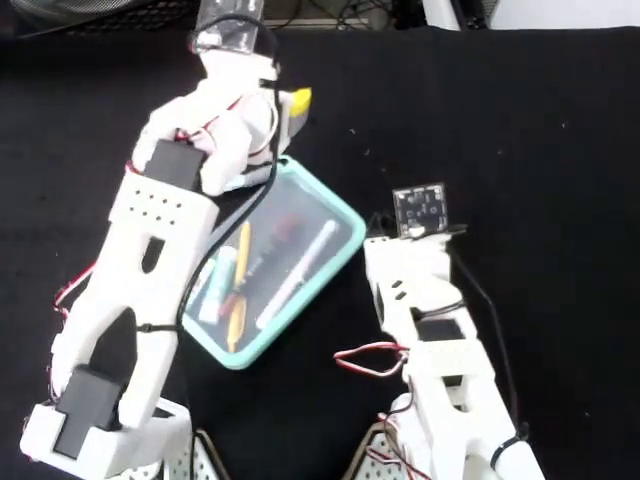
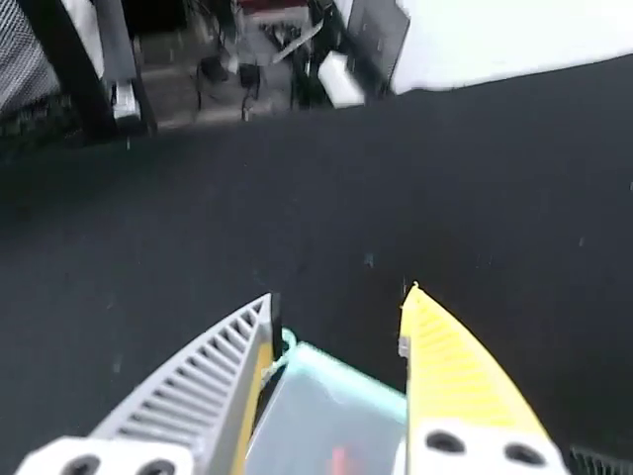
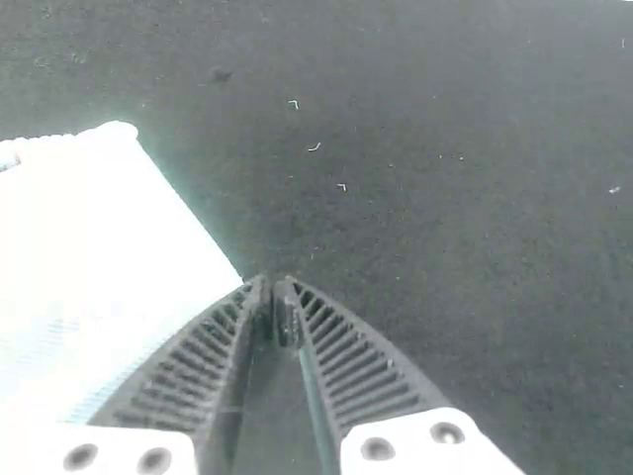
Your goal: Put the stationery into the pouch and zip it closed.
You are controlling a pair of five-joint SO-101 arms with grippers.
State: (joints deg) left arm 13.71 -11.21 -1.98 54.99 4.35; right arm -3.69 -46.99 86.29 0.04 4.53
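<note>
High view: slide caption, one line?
Left gripper open at the pouch's far corner, stationery inside; right gripper shut beside it.

Glossy clear plastic pouch (image 1: 328, 193), matt black cloth (image 1: 520, 150)

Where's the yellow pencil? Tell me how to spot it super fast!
Find the black table, then the see-through pouch with the mint-green rim lying on it. Inside it, the yellow pencil lies at a slant to the pouch's length, next to a white pen. It is the only thin yellow stick in there.
</note>
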